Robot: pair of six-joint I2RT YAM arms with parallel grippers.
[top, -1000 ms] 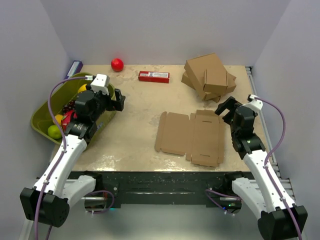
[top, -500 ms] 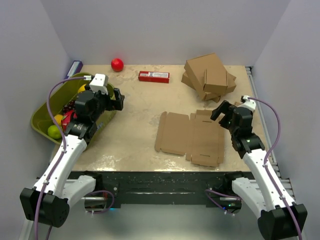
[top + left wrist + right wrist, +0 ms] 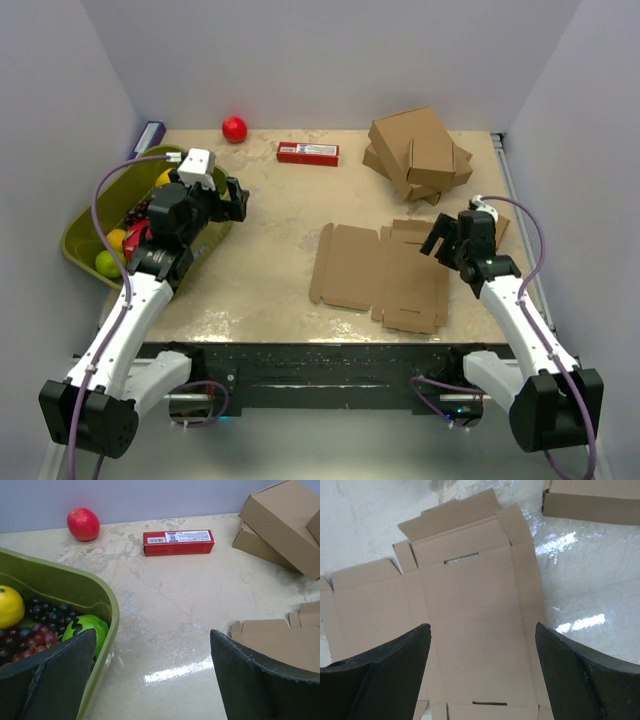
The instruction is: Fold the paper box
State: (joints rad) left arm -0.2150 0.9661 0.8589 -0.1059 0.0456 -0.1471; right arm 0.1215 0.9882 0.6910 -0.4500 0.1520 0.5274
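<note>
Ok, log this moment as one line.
paper box: flat, unfolded | right fingers: open, over it | left fingers: open, by green bin

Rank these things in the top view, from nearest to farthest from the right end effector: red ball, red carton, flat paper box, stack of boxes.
1. paper box, lying flat beneath the right end effector
2. stack of boxes, far right
3. red carton, far middle
4. red ball, far left

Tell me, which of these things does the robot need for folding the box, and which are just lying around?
For the job: the flat paper box; the right gripper, open over it.
Just lying about: the stack of cardboard boxes; the red carton; the red ball; the green bin of fruit.
</note>
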